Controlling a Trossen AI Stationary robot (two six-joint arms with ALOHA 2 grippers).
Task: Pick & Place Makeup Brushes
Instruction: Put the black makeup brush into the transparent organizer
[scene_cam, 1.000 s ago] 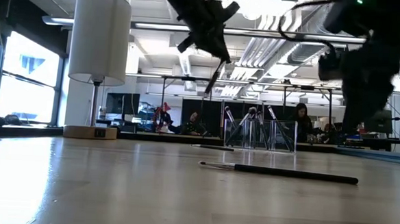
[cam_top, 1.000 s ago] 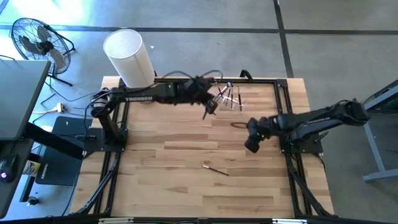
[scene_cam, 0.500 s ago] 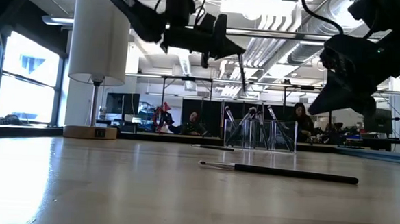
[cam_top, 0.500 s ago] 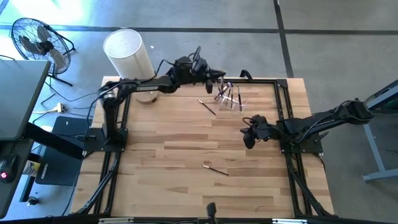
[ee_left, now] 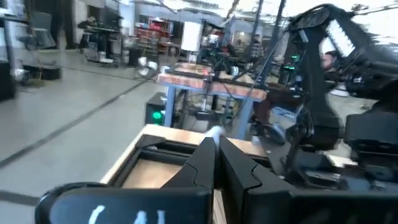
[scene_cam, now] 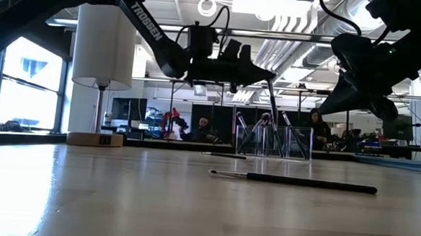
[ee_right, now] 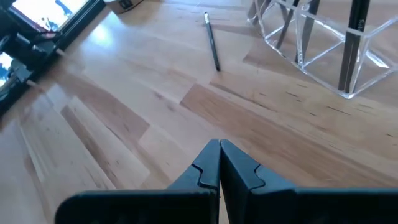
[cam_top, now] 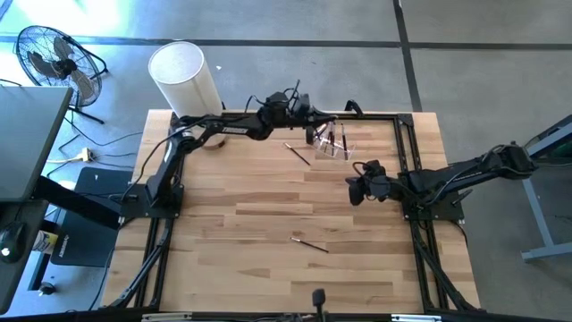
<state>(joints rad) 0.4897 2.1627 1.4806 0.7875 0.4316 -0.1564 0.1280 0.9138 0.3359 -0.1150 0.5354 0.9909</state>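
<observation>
Makeup brush (scene_cam: 269, 98) clamped in left fingers (cam_top: 315, 118) above holder (cam_top: 332, 143), right fingers (ee_right: 219, 163) together.

1. A clear holder (cam_top: 332, 143) stands at the table's (cam_top: 223, 224) far edge with brushes (cam_top: 338, 137) in it.
2. One brush (cam_top: 298, 154) lies just left of it.
3. Another brush (cam_top: 312, 242) lies well nearer.

A pale wooden table (cam_top: 241, 259) carries a clear acrylic holder (cam_top: 332, 143), two loose makeup brushes (cam_top: 298, 154) (cam_top: 312, 243), a lamp base (scene_cam: 94, 139), and black frame rails (cam_top: 166, 241).
</observation>
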